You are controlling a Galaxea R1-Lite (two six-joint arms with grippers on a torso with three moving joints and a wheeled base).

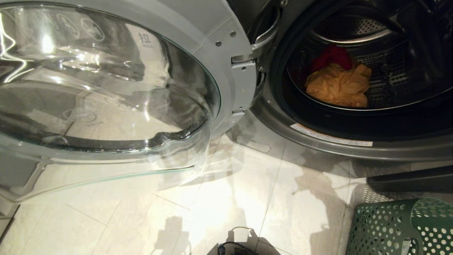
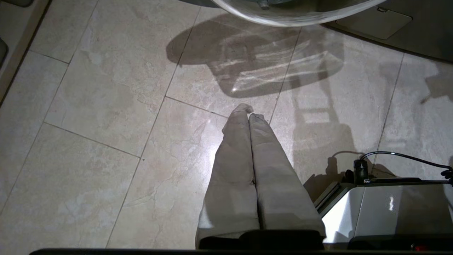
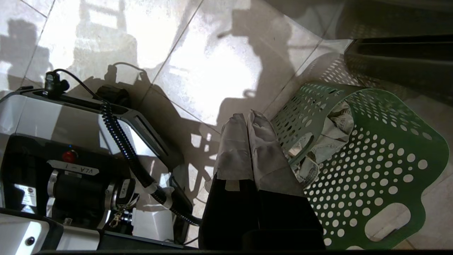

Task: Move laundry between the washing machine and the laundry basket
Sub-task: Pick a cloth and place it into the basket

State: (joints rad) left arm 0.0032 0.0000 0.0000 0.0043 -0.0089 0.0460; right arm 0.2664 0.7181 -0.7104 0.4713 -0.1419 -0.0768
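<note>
Lying inside the open washing machine (image 1: 339,141) drum are 2 garments, yellow-orange (image 1: 338,86) over red (image 1: 331,56). Right gripper (image 3: 246,118), fingers closed and empty, hangs beside the green laundry basket (image 3: 389,166) holding grey laundry (image 3: 332,138). Left gripper (image 2: 247,111) is closed above floor tiles.

Left claw (image 2: 247,115) is held at a slant, fingers pressed together and empty — right claw (image 3: 245,117) likewise, fingers closed on nothing.

Pale, glossy stone-look floor tiles (image 1: 219,198) with thin grout lines carry bright glare and dark shadows.
</note>
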